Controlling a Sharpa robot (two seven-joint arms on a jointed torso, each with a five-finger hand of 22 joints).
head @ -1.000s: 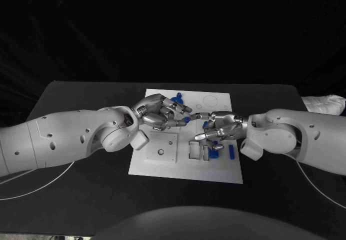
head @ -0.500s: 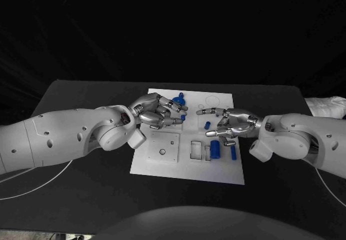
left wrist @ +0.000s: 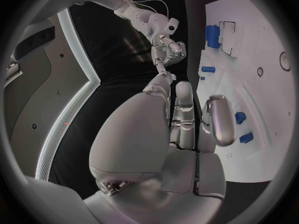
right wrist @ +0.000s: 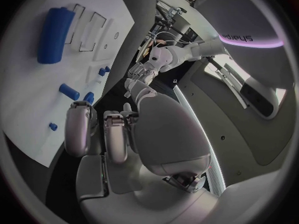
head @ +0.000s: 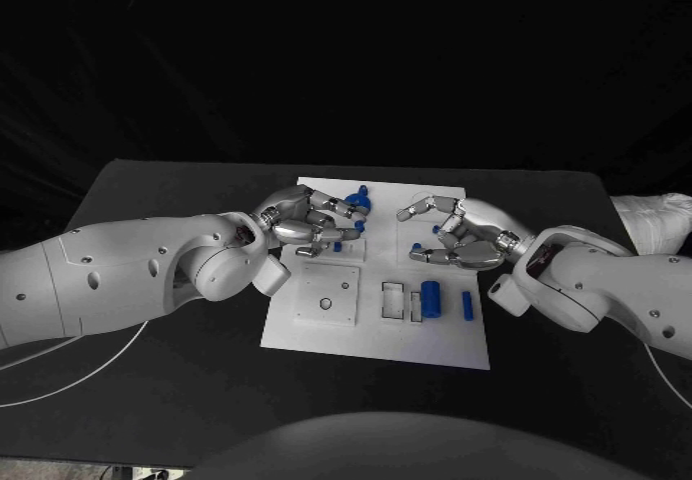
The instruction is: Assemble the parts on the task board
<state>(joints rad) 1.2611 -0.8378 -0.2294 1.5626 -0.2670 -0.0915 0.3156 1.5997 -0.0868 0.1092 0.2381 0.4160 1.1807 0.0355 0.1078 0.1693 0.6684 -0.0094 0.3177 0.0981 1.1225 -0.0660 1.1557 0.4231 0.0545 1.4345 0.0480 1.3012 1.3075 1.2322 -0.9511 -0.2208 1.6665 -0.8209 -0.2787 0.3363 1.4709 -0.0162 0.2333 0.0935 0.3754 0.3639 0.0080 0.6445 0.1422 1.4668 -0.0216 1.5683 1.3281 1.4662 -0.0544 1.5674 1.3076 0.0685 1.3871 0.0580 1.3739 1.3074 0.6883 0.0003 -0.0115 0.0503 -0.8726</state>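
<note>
The white task board (head: 378,335) lies in the middle of the black table (head: 173,370). A fat blue cylinder (head: 430,295) and a thin blue bar (head: 467,305) lie on it, near the front. Farther back, the right hand (head: 459,240) hovers with fingers apart, holding nothing. The left hand (head: 310,226) is curled over small blue parts (head: 355,203); I cannot tell if it holds one.

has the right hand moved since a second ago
Yes. The right hand has moved a little way and is slightly lower, still over the task board.
</note>
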